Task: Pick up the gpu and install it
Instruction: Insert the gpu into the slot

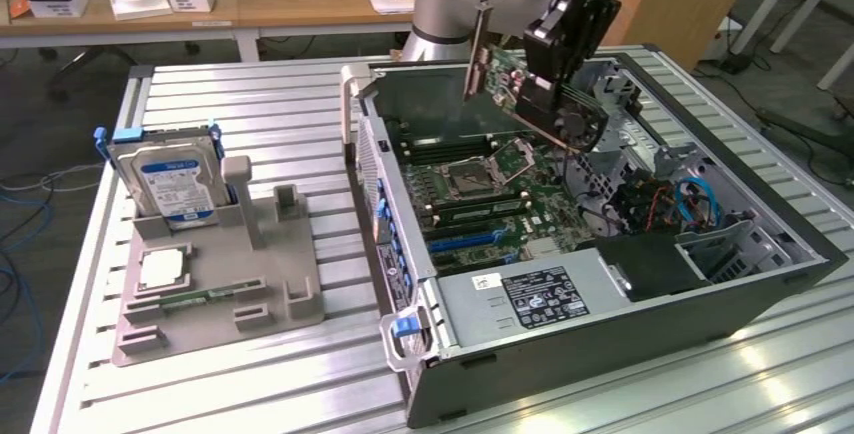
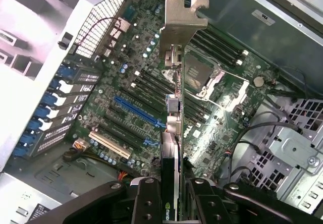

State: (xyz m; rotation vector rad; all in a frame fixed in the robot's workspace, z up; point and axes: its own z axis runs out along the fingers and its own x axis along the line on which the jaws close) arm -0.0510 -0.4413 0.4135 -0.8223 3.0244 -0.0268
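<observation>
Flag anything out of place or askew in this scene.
Nothing damaged. The thin green graphics card with silver bracket hangs in the black gripper above the open computer case, unseated; the motherboard's processor socket has its metal cover flipped open.

Worktop (image 1: pixel 267 94): silver ribbed metal slats. Two things sit directly on it. Grey plastic holder (image 1: pixel 287 299) on the exterior view's left, flat on the slats, upright slots on top. Black computer case (image 1: pixel 627 344) on the exterior view's right, lying on its side, open face up. Case and holder are near each other, not touching; a strip of bare slats lies between them.
</observation>
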